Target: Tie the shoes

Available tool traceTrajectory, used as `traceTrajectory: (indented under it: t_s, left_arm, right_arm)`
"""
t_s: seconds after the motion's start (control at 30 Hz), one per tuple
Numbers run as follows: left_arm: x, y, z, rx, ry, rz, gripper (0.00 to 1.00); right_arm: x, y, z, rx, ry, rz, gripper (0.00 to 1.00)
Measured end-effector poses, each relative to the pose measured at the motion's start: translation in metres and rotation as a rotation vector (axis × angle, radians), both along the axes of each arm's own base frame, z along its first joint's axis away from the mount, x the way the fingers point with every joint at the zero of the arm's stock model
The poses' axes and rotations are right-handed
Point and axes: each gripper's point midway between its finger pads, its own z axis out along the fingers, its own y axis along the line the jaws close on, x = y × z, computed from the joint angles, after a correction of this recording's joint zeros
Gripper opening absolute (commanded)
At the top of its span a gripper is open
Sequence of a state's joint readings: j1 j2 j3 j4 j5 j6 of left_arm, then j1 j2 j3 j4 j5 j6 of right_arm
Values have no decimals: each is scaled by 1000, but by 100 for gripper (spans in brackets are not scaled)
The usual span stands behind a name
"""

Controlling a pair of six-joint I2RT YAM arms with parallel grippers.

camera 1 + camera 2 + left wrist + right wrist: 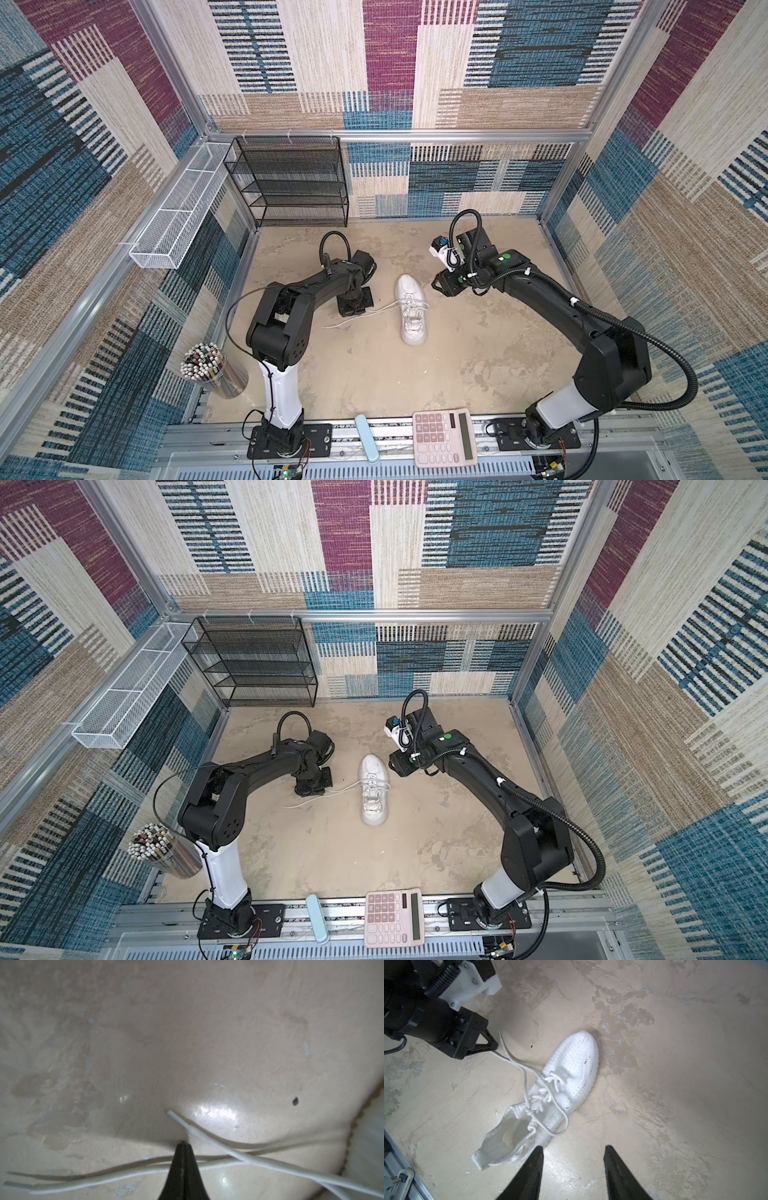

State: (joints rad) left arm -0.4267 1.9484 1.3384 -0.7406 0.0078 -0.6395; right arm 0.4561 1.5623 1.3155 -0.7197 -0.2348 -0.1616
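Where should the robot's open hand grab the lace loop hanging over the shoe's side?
Pinch the loop at its outer bend, where it spills past the sole of the sneaker. Bring the right hand straight down from above, one finger each side: the strand is thin and lies low, so a sideways push would likely slide it.

**Sneaker central, clutter at edges**

Centre of beige mottled tabletop (457, 353): white low-top sneaker (410, 309), toe far, heel near. Leftward from it: thin white laces (384, 307). Far left: black wire-mesh shelf rack (291, 183). Near left: cup of pencils (212, 372). Near edge: pale blue oblong case (368, 438), pink calculator (444, 436) just right.
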Motion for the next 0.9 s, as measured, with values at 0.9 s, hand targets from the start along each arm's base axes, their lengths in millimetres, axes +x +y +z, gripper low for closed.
traceTrajectory:
  t_s: [0.9]
  left_arm:
    - [34,-7,25,-66,-53,-12,6]
  right_arm:
    - [1,-4,0,-6,0,-10,51]
